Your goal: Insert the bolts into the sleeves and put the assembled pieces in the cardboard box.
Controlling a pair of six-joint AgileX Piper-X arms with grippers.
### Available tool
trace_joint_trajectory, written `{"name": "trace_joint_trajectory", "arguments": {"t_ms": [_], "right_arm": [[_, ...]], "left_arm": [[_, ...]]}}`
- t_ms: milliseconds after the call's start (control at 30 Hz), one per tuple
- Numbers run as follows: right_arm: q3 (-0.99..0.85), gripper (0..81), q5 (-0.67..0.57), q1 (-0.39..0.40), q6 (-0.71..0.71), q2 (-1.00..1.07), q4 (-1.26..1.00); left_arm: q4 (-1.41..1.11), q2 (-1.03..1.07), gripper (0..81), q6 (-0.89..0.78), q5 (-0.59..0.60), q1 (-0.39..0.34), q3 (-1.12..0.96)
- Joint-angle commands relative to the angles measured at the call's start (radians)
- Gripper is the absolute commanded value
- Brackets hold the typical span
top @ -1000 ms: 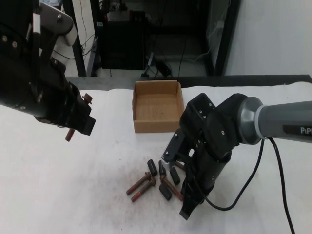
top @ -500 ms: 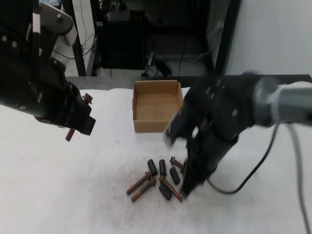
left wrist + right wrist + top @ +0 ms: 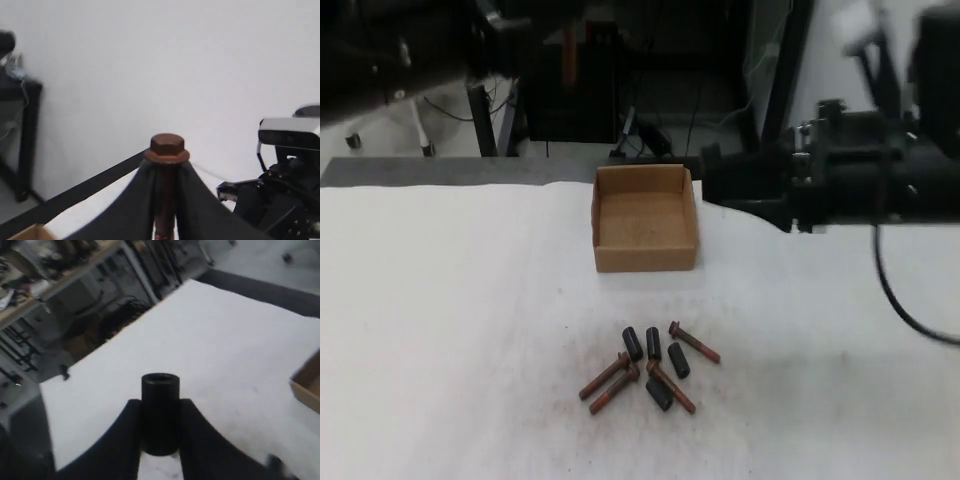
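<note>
- Near the far edge of the bench in the high view, the cardboard box (image 3: 645, 258) stands open at the top on the white cloth (image 3: 450, 330); what shows inside it is plain brown card.
- No marking on the box's walls can be read as writing.
- Nearer the camera than the box, and apart from it, lies a cluster of loose parts on the cloth.
- Four loose bolts (image 3: 607, 374), rust-coloured, lie flat there: two side by side, one slanting beside them, and one at the cluster's far edge.
- Four loose sleeves (image 3: 633, 343), short and black, lie among these bolts, two of them next to each other.
- Not one of the loose bolts sits inside a sleeve.
- The left claw (image 3: 165, 175) is closed on a held bolt (image 3: 166, 147), its fingers pressed against the shank on both sides, just under the six-sided head.
- That bolt stands upright with the head above the fingertips, up in the air with a pale wall behind it.
- The right claw (image 3: 160, 415) is closed on a held sleeve (image 3: 160, 385), which stands upright between the fingers with its open end showing above them.
- This sleeve is held above the cloth.
- The right arm (image 3: 840, 185) lies level above the bench in the high view, beside the box and higher than it.
</note>
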Motion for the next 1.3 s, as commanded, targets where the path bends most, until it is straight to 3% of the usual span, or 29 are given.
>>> {"name": "trace_joint_trajectory", "arguments": {"t_ms": [0, 200, 433, 600, 833, 1100, 1267], "right_arm": [[0.176, 0.9, -0.218, -0.011, 0.156, -0.059, -0.437], [0.306, 0.9, -0.174, 0.035, 0.157, -0.056, -0.599], [0.367, 0.9, -0.034, 0.148, 0.061, -0.045, -0.61], [0.368, 0.9, 0.032, 0.163, 0.061, -0.045, -0.718], [0.368, 0.9, 0.06, 0.161, 0.055, -0.045, -0.889], [0.368, 0.9, 0.06, 0.161, 0.055, -0.042, -0.856], [0.368, 0.9, 0.06, 0.161, 0.055, -0.025, -0.851]], "left_arm": [[-0.194, -0.005, 0.2, -0.163, 0.036, 0.002, 0.054], [-0.467, 0.049, 0.2, -0.331, 0.181, -0.012, 0.146], [-0.571, 0.12, 0.2, -0.34, 0.224, -0.104, 0.136], [-0.571, 0.138, 0.2, -0.34, 0.318, -0.148, 0.136], [-0.571, 0.141, 0.2, -0.298, 0.319, -0.15, 0.138], [-0.564, 0.141, 0.2, -0.271, 0.266, -0.152, 0.138], [-0.564, 0.141, 9.6, -0.271, 0.243, -0.186, 0.138]]}}
